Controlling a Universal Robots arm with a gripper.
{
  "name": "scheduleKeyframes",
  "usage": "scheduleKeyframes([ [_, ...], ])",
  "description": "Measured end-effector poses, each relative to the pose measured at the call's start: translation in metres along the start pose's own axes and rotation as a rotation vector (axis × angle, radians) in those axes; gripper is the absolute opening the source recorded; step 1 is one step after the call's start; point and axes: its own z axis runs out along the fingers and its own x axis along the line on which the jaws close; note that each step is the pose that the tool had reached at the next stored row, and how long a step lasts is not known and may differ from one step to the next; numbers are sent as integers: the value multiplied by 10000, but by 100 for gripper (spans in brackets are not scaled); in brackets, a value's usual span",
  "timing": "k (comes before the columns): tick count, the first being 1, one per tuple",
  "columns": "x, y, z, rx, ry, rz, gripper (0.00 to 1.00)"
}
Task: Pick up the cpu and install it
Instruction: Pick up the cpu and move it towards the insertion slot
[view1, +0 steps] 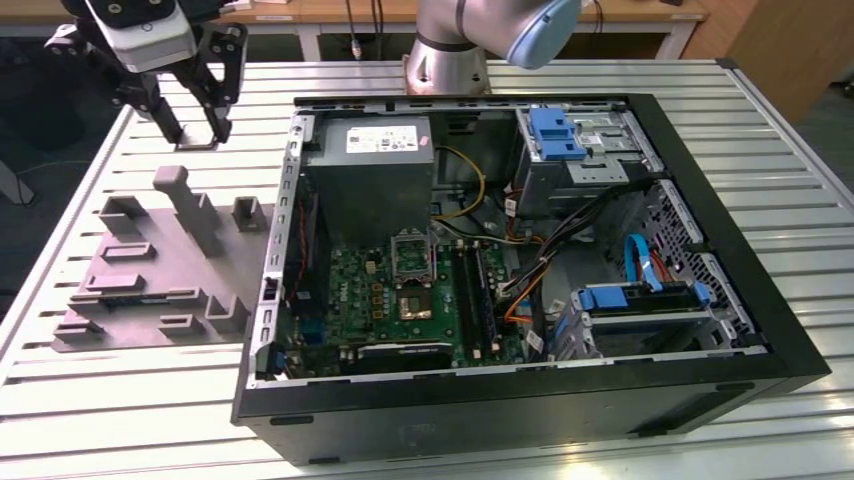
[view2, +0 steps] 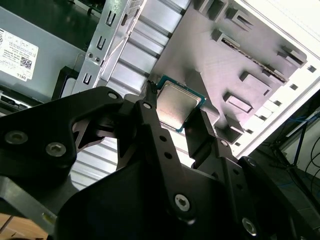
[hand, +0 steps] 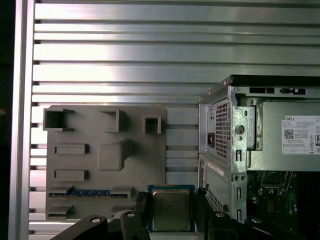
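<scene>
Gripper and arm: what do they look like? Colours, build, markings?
The arm is silver-grey metal with a pale blue joint cap. The gripper has a white-and-grey body and matt black linkage fingers, pinned with silver screws. A row of small holes runs along one finger. I see no markings.

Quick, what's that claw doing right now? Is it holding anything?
The gripper: shut, holding the small flat square silvery cpu by its edges.
</scene>
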Motion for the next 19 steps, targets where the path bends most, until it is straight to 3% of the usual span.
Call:
scheduleKeyframes([
  [19,-112,1,2,-1,-1,1,47],
])
